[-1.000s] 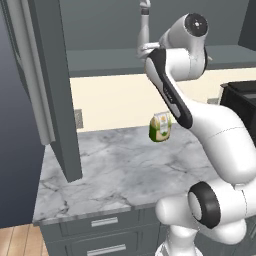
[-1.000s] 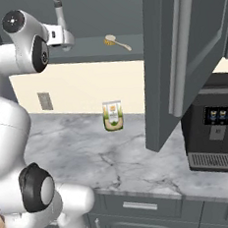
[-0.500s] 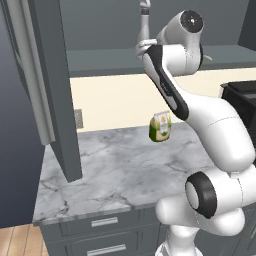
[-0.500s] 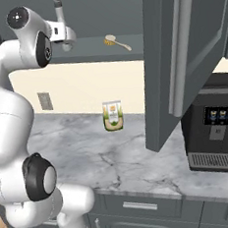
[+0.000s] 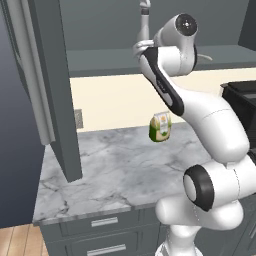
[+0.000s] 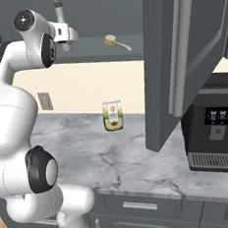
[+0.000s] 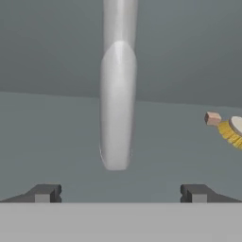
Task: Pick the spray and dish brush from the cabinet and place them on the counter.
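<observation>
The gripper point(image 7: 120, 193) is held wide open at the bottom of the hand view, its fingers set either side of the spray point(image 7: 118, 108) at frame centre on the cabinet point(image 7: 56, 137) shelf, apparently so it can be grasped, while the dish brush point(image 7: 230, 128) lies at the right edge.

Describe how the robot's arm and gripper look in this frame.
The arm is glossy white, built of rounded, bulbous segments with dark grey to black round joint caps and a black strip along one link. No cables show. In the hand view the gripper ends in two small, dark grey blocky fingertips.
</observation>
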Controlling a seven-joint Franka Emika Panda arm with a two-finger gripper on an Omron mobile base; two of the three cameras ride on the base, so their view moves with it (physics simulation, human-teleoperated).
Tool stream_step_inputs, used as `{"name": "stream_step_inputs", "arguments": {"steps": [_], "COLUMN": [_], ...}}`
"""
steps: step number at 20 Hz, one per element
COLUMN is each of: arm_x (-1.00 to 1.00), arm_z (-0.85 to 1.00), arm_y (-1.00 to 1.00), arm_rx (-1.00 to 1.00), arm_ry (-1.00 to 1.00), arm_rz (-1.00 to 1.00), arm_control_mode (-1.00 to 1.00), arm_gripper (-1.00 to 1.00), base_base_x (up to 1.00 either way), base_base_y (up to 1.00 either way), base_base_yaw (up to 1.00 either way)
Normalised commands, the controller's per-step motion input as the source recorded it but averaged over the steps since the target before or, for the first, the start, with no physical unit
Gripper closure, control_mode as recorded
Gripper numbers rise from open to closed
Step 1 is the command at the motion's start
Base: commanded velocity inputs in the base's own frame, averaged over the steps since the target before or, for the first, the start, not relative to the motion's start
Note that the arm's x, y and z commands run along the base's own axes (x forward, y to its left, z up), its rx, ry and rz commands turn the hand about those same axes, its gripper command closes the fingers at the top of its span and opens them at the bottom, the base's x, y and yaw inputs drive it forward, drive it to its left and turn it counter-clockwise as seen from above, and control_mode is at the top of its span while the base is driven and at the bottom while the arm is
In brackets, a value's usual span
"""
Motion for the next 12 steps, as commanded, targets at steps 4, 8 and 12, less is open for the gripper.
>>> {"name": "stream_step_inputs", "arguments": {"steps": [4, 8, 12], "arm_x": [0.28, 0.28, 0.33], "arm_z": [0.00, 0.00, 0.00], "arm_y": [0.00, 0.04, 0.06], "arm_rx": [0.00, 0.00, 0.00], "arm_ry": [0.00, 0.00, 0.00], "arm_rz": [0.00, 0.00, 0.00], "arm_control_mode": [-1.00, -1.00, -1.00], "arm_gripper": [-1.00, -1.00, -1.00], "base_base_x": [0.00, 0.00, 0.00], "base_base_y": [0.00, 0.00, 0.00], "base_base_yaw": [0.00, 0.00, 0.00]}}
